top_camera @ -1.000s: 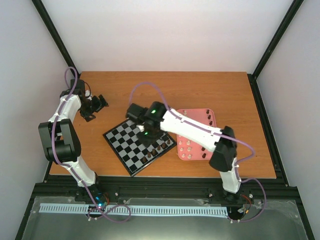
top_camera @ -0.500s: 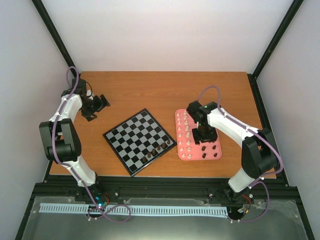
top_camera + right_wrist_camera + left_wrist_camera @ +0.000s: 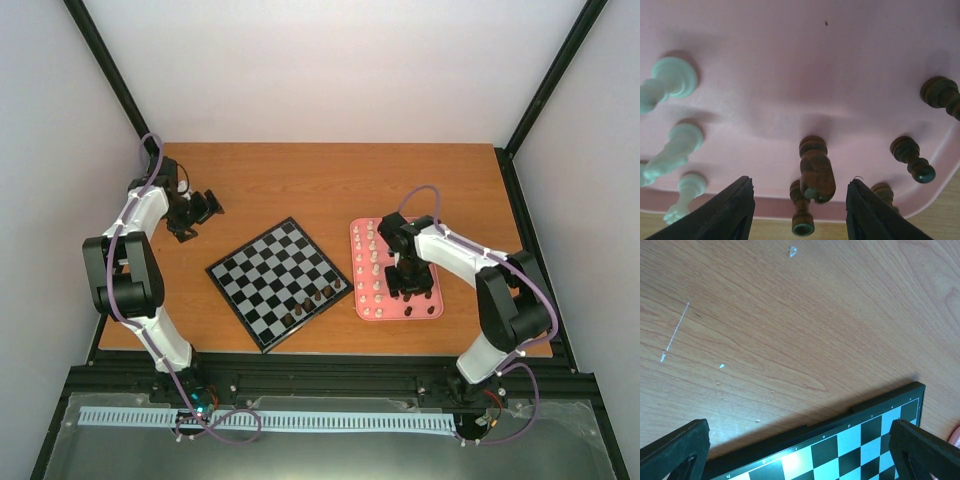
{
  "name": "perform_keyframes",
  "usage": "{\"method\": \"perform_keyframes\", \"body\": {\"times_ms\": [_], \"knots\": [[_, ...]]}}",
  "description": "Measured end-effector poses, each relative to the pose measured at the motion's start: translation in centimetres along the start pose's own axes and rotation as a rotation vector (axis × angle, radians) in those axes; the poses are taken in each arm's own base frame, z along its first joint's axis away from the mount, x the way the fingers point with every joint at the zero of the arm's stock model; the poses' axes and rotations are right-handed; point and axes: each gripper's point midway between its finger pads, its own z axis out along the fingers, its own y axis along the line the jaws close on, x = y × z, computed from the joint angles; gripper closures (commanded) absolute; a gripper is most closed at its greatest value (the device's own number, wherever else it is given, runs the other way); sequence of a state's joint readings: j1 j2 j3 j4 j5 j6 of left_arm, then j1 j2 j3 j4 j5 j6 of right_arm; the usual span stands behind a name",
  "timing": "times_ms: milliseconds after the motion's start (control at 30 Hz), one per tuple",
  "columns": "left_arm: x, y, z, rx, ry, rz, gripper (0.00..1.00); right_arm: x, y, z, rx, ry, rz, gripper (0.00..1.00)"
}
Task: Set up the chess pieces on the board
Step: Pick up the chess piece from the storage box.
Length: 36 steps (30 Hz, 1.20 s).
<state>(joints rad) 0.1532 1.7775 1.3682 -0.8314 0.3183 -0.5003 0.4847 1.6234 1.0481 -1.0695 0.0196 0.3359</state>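
The board lies mid-table with several dark brown chess pieces along its near right edge. To its right, the pink tray holds cream pieces on the left and dark ones on the right. My right gripper hangs open over the tray's dark pieces. In the right wrist view it straddles a dark brown piece without touching it, and another dark piece stands just behind. My left gripper stands open and empty at the table's left, beside the board's corner.
More dark pieces stand right of my right fingers and cream pieces to their left on the tray. The tray's near rim lies close to the table's front edge. Bare wood surrounds the left gripper.
My right arm has swung from the board over to the tray and settled over the dark pieces, its gripper open. The left arm has shifted only slightly.
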Motion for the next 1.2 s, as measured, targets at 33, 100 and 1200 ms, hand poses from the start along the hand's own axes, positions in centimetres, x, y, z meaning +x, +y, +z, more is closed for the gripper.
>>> {"method": "perform_keyframes", "body": {"times_ms": [33,100,1200], "knots": [[0.0,0.0,0.0,0.000,0.000,0.000,0.00,-0.1,-0.1,0.3,-0.001,0.004,0.001,0.50],[0.0,0.0,0.0,-0.002,-0.001,0.000,0.00,-0.1,-0.3,0.7,0.001,0.014,0.003,0.52],[0.0,0.2,0.2,-0.016,-0.001,0.003,0.00,-4.0,0.0,-4.0,-0.007,-0.103,0.007,0.95]]}}
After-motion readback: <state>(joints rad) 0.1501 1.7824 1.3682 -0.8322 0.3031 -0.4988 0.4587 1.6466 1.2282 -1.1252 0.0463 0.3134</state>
